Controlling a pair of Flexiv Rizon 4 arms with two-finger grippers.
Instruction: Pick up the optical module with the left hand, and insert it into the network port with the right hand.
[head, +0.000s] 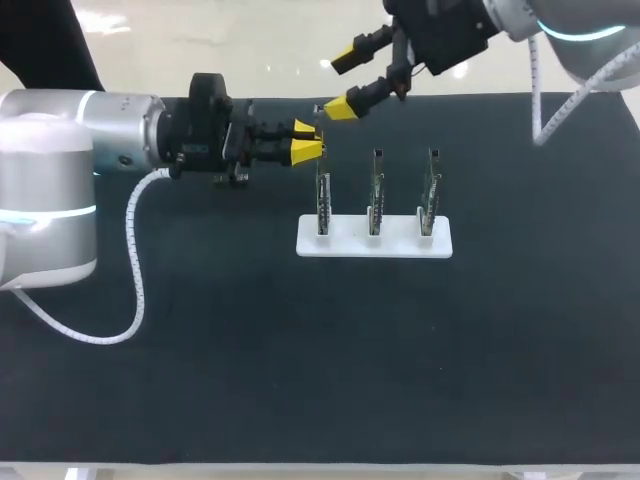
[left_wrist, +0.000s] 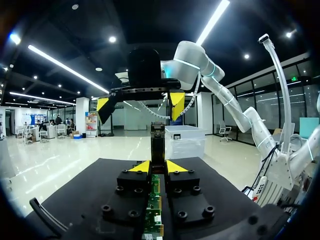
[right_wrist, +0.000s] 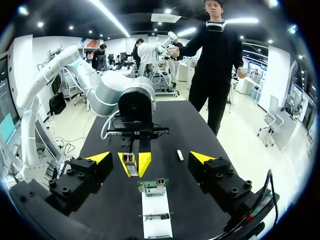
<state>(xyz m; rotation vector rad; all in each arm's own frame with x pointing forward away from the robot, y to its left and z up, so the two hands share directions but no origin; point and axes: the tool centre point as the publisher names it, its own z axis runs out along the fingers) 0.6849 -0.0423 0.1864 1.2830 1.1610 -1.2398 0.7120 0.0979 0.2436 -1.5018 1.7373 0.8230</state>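
The optical module (left_wrist: 157, 141), a slim dark metal bar, sticks out ahead from between the yellow tips of my left gripper (head: 308, 140), which is shut on it and held level above the table. In the right wrist view the module (right_wrist: 130, 162) faces my right gripper (right_wrist: 150, 157) end-on. My right gripper (head: 342, 82) hangs open just beyond and above the left one, its fingers spread wide to either side of the module with nothing between them. Three upright green boards with network ports (head: 376, 182) stand in a white base (head: 373, 238), right beside the left gripper.
A small white piece (right_wrist: 179, 155) lies on the black mat (head: 300, 360) beside the left gripper. The nearest board (right_wrist: 153, 186) and the base (right_wrist: 156, 217) sit under my right gripper. The mat's front half is bare.
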